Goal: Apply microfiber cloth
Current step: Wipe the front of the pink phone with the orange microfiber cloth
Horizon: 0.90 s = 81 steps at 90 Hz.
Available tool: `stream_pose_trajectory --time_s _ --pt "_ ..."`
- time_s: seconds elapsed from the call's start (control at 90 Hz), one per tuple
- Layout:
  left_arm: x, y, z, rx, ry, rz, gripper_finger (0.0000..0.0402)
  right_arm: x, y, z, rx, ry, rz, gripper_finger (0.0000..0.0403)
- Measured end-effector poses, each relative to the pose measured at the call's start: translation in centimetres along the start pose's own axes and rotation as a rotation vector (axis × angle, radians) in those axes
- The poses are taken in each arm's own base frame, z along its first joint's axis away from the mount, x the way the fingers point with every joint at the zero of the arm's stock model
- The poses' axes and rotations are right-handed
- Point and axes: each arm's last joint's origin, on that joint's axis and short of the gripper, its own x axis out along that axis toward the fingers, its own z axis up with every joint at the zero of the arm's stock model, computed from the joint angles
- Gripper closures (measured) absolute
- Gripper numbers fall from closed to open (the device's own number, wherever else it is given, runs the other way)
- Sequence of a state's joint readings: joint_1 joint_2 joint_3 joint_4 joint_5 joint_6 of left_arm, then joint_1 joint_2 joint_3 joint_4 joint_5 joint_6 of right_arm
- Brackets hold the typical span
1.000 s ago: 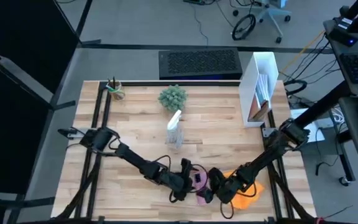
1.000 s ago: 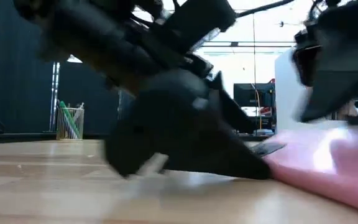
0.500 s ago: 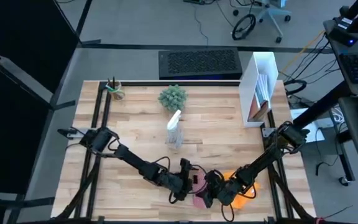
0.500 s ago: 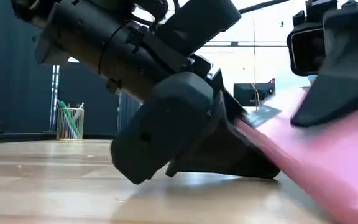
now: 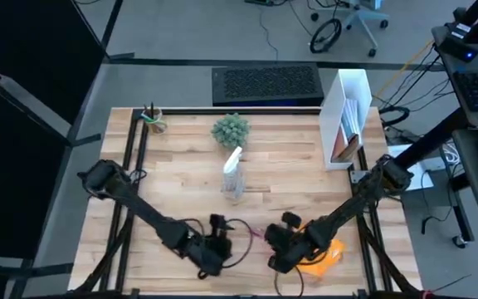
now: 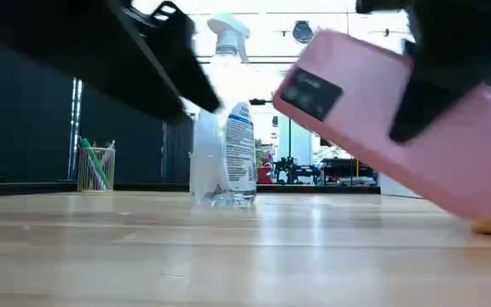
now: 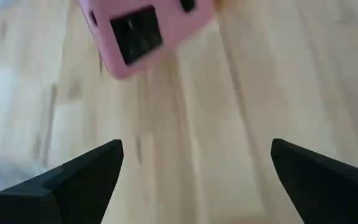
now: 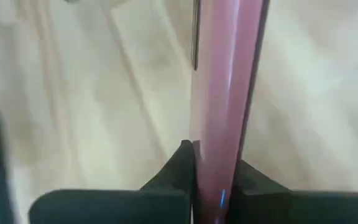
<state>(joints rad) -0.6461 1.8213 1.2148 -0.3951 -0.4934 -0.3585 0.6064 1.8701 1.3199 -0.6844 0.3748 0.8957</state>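
Right gripper (image 8: 215, 177) lifts a pink-cased phone (image 6: 390, 128) off the wooden table (image 5: 289, 166).

Its fingers pinch the phone's edge, holding it tilted near the front edge. The microfiber cloth (image 5: 326, 256) lies just right of it, on the table. The left gripper (image 7: 194, 168) hangs spread, empty, left of the phone; a spray bottle (image 6: 224, 128) stands farther back.

Bench (image 6: 143, 247): pale wood, smooth, slight sheen. Phone case (image 6: 382, 136): pink, smooth, glossy plastic look. Spray bottle (image 6: 224, 153): clear plastic, printed label. Microfiber cloth (image 5: 326, 256): soft orange fabric. Fingers (image 7: 79, 177): matt black.
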Motion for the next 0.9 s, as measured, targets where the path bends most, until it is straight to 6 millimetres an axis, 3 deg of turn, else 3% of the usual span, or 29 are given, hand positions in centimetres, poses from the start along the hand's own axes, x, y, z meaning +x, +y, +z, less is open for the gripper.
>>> stream_pose_trajectory --time_s 0.089,0.267,0.411,0.611,0.711,0.9 --pt "-1.6 -0.8 -0.4 -0.098 0.011 -0.022 0.0007 1.2 0.0 1.8 -0.096 0.044 -0.022 0.0396" --pt "-2.9 -2.6 -1.4 -0.176 -0.022 0.002 0.0007 4.0 -0.5 4.1 -0.208 0.136 -0.034 0.0396" --pt "-2.7 -2.8 -2.7 -0.179 -0.012 0.037 0.0007 4.7 -0.7 4.5 -0.251 0.2 -0.055 0.039" --pt "-2.1 -2.2 -3.0 -0.184 -0.009 0.068 0.0007 4.8 -0.4 4.6 -0.245 0.19 -0.029 0.0384" --pt "-2.1 -2.1 -2.9 -0.187 -0.011 0.069 0.0007 4.9 -0.2 4.8 -0.234 0.169 -0.013 0.0358" --pt "-2.1 -2.2 -3.0 -0.182 -0.01 0.067 0.0007 5.3 0.0 4.9 -0.232 0.154 -0.002 0.0274"
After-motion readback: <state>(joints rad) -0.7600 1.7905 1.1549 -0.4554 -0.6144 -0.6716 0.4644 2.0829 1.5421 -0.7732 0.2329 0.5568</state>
